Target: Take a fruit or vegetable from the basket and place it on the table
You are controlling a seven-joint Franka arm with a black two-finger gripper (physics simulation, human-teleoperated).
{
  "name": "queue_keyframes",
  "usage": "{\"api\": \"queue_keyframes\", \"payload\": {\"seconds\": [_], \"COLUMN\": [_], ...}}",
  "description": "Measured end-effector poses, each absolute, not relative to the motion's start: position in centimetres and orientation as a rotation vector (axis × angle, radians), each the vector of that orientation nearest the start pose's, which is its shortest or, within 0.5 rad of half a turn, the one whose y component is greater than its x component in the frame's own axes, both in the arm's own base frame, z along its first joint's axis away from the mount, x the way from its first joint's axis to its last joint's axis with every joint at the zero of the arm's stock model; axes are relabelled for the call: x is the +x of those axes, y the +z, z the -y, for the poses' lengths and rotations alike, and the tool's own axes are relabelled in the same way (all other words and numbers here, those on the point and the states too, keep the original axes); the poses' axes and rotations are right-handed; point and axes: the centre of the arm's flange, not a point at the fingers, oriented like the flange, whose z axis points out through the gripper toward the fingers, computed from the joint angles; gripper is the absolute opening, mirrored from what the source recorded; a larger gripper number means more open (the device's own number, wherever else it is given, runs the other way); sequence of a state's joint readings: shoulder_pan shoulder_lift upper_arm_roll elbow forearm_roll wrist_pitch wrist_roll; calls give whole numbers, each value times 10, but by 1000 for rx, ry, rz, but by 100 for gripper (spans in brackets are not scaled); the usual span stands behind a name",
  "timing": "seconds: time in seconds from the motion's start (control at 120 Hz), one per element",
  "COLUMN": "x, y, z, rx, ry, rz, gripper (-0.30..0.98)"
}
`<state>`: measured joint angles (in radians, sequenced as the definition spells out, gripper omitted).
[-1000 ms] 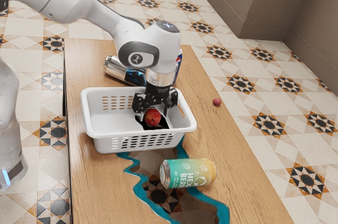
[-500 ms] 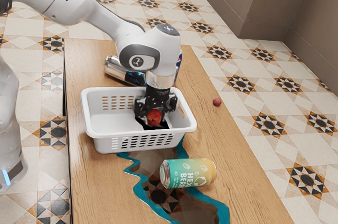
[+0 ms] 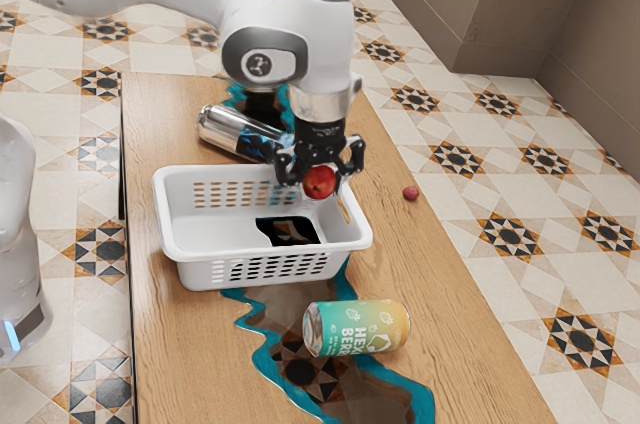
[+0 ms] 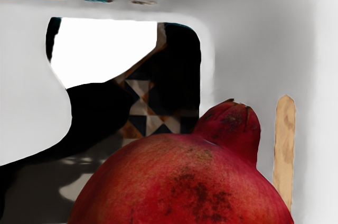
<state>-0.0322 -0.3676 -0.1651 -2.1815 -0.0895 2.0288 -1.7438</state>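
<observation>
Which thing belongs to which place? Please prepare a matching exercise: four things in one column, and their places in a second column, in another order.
Things
1. Pomegranate
2. Small round red thing
3. Green and yellow can
4. Silver can

Places
A. On the table, close to its long edge at the exterior view's right
B. Lying on its side, between the basket and the table's far end in the exterior view
C. Between the fingers of the gripper
D. Lying on its side, nearer the exterior view's lower edge than the basket

Right pairs: 1-C, 2-A, 3-D, 4-B
</observation>
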Motion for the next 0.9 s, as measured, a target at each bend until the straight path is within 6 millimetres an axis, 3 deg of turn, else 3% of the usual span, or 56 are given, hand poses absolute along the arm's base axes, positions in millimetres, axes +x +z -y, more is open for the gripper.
{"api": "queue_keyframes", "payload": {"seconds": [0.15, 0.225, 0.267, 0.433, 0.608, 0.833, 0.9], "x": [456, 486, 509, 577, 624, 637, 638], "y": [607, 637, 642, 614, 581, 563, 562], "z": [129, 128, 132, 139, 140, 133, 128], "rx": [2113, 2108, 2124, 2208, 2267, 2303, 2306], "ry": [198, 214, 206, 131, 81, 60, 63], "rz": [-2023, -2008, -2001, -2016, -2030, -2048, -2045], "gripper": [32, 32, 32, 32, 32, 32, 46]}}
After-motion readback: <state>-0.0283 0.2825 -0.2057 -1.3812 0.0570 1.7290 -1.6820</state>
